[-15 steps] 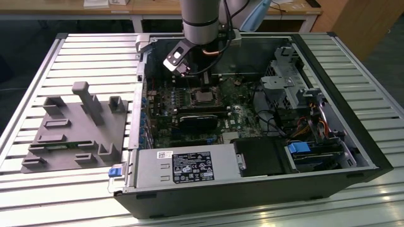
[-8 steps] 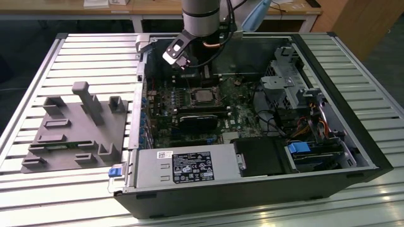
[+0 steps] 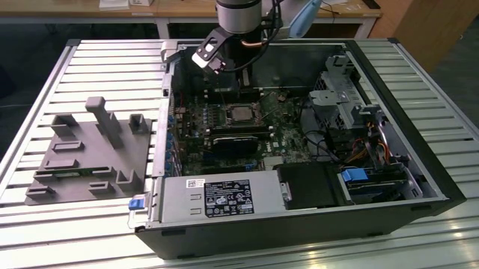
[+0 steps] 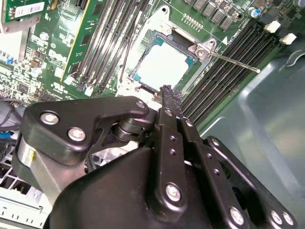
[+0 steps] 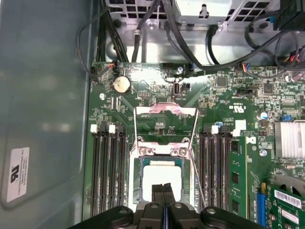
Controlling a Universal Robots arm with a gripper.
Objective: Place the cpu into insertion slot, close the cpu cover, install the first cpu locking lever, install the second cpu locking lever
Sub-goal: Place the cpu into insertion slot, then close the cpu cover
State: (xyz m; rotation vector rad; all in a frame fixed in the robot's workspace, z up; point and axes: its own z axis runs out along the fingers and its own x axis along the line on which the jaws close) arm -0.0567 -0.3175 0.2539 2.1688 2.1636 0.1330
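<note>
1. At the arm's end, the black two-finger pincer point(image 5: 163, 188) has its fingers pressed flat together, with nothing between them.
2. Directly beneath that tip in the first wrist view lies the cpu point(image 5: 155, 172), a small flat square chip with a pale silver-grey metal top. It sits inside the insertion slot point(image 5: 162, 150), a square socket with a silver metal rim. I cannot tell whether the tip touches the chip or hangs just above it.
3. Beyond the chip, the cpu cover point(image 5: 167, 109), a thin silver metal frame with a square window, appears to be raised off the socket. That leaves the chip's top bare.
4. A locking lever point(image 4: 233, 61), a thin steel rod, juts out from one socket corner, unlatched. Long black memory slots point(image 5: 109, 176) flank the socket.
5. Further out are the green motherboard point(image 3: 288, 137), the open black computer case point(image 3: 441, 185) around it, and the slatted metal table point(image 3: 112, 61) under the case.
6. Likely risks, as I judge them:
   - A downward push near the chip's edge rather than its middle could tip it in the socket and bend the pins beneath.
   - A sideways sweep of the joined fingers could snag the loose lever or the raised frame and drop the frame hard onto the chip.
   - If the chip is not fully level, lowering the cover over it could jam it.
</note>
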